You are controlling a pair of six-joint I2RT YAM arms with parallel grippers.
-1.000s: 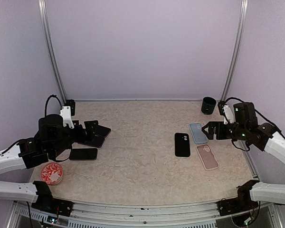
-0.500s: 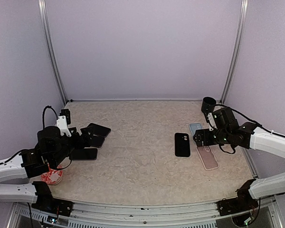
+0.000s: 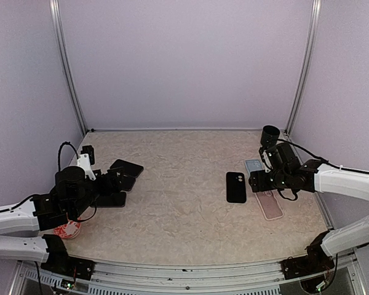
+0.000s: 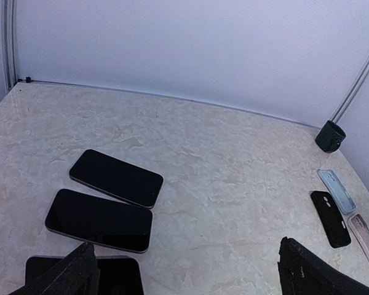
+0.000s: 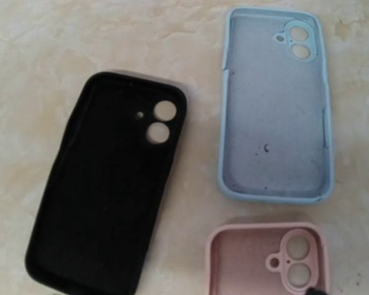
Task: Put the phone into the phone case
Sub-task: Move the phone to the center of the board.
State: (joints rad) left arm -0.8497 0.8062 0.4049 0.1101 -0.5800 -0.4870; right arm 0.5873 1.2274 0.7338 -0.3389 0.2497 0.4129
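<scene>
Three dark phones lie at the left: one farthest, one nearer, and a third at the frame's bottom edge beside my left finger. My left gripper hovers over them, open, with nothing between its fingers. Three empty phone cases lie face up at the right: black, blue and pink. My right gripper hangs just above them, between the black case and the pink one. Only one fingertip shows, over the pink case. Its jaws stand wide and hold nothing.
A dark cup stands at the back right corner. A red patterned dish sits near the front left, partly under the left arm. Metal frame posts and purple walls close in the beige table.
My right arm has moved down and slightly left over the cases. The left arm has shifted slightly nearer and lower over the phones.
</scene>
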